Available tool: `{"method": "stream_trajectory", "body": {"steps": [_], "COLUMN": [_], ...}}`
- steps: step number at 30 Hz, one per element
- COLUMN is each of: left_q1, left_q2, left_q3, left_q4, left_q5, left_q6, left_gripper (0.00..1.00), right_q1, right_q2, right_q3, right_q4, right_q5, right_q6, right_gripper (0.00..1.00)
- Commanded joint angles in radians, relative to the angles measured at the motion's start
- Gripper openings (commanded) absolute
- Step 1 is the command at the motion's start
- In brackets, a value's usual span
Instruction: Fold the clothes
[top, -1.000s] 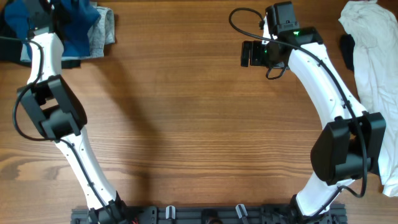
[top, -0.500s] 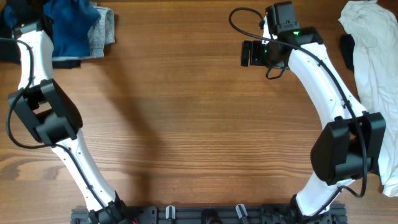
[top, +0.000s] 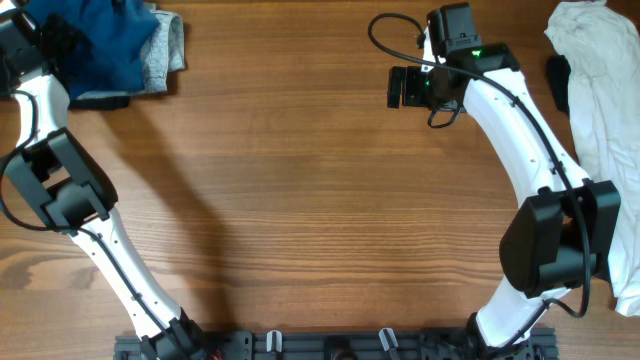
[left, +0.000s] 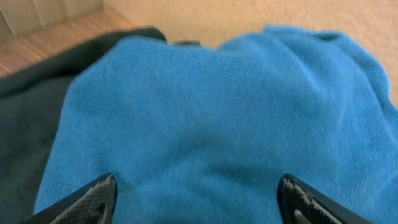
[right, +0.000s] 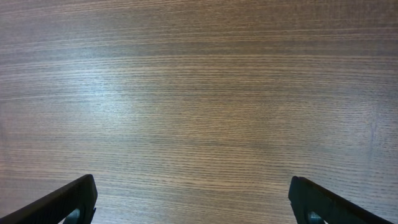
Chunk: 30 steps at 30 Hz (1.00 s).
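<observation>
The clothes, a deep-blue top (top: 112, 45), lie bunched at the table's far left corner. In the left wrist view the blue cloth (left: 217, 124) fills most of the frame. My left gripper (left: 199, 210) hovers right over it, jaws wide apart, cloth lying between the fingertips (left: 90, 200) without being pinched. From overhead, the left gripper (top: 55, 38) sits at the blue pile's left edge. My right gripper (top: 405, 87) hangs open over bare wood far from the clothes; in its wrist view the right gripper (right: 196, 205) has nothing between its fingers.
A grey piece (top: 168, 50) lies under the blue top's right side, and dark cloth (left: 25, 118) lies on its left. A white garment (top: 600, 90) drapes along the right table edge, with a dark item (top: 557, 80) beside it.
The left arm has swung leftward toward the table's corner. Its jaws have widened from half-closed to wide apart. The blue pile has stayed in place. The right arm has not moved.
</observation>
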Motion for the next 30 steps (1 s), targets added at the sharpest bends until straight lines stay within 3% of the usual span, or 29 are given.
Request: {"method": "stream_trajectory", "body": {"steps": [1, 4, 7, 15, 22, 25, 30], "left_q1": [0.0, -0.001, -0.001, -0.001, 0.0, 0.0, -0.001], "left_q2": [-0.088, -0.167, -0.272, -0.537, -0.77, -0.861, -0.98], "left_q3": [-0.002, -0.002, -0.002, -0.002, -0.002, -0.002, -0.002], "left_q4": [-0.048, -0.078, -0.126, -0.289, -0.705, -0.916, -1.129], "left_q5": [0.13, 0.176, 0.217, 0.217, 0.216, 0.216, 0.216], "left_q6": [-0.019, -0.019, -0.019, -0.019, -0.019, -0.002, 0.064], "left_gripper": [0.85, 0.87, 1.0, 1.0, 1.0, 1.0, 1.0], "right_q1": [-0.003, -0.003, -0.003, -0.003, -0.003, -0.003, -0.003], "right_q2": [-0.026, -0.026, -0.026, -0.028, -0.103, -0.204, -0.406], "right_q3": [0.02, 0.02, 0.02, 0.02, 0.022, 0.022, 0.022], "right_q4": [-0.002, -0.004, -0.006, -0.007, -0.005, -0.003, -0.038], "right_q5": [-0.009, -0.009, -0.013, -0.062, -0.061, -0.056, -0.031], "right_q6": [0.009, 0.01, 0.009, 0.01, 0.034, 0.03, -0.021], "right_gripper": [1.0, 1.0, 1.0, 1.0, 1.0, 1.0, 1.0]}}
